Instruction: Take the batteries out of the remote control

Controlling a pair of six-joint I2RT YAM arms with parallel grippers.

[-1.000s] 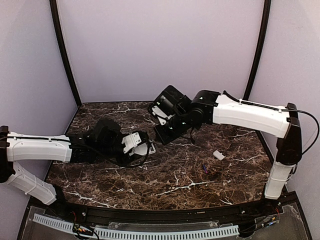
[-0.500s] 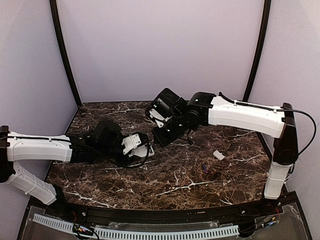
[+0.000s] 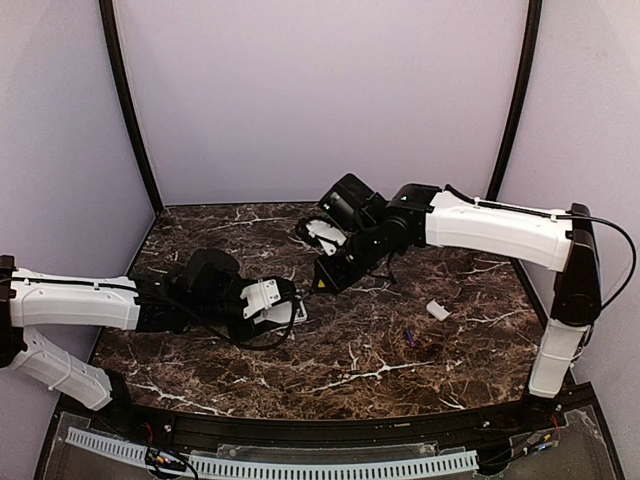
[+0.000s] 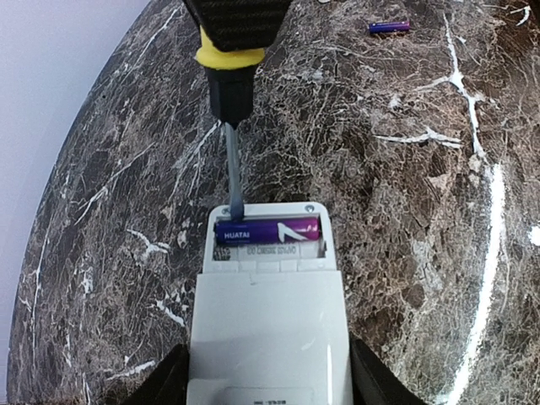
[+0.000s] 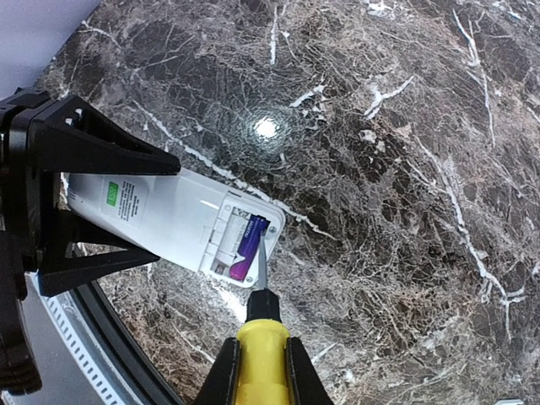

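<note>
The remote control (image 4: 266, 329) lies back-up between the fingers of my left gripper (image 4: 266, 375), which is shut on its sides; the battery bay at its far end stands uncovered. One purple battery (image 4: 268, 230) lies across the bay. Another battery (image 4: 389, 27) lies loose on the table. My right gripper (image 5: 263, 371) is shut on a yellow-handled screwdriver (image 5: 263, 359). The screwdriver's tip rests at the left end of the battery (image 5: 249, 246) inside the remote control (image 5: 160, 215). From above, the right gripper (image 3: 328, 278) hangs just right of the left gripper (image 3: 275, 305).
A small white cover piece (image 3: 437, 310) lies on the dark marble table (image 3: 380, 370) at the right, with the loose battery (image 3: 408, 335) a little nearer than it. Purple walls close in the back and both sides.
The left gripper has shifted slightly toward the near edge with the remote. The right arm shifted slightly left, then back, and the screwdriver now points down at the remote's end.
</note>
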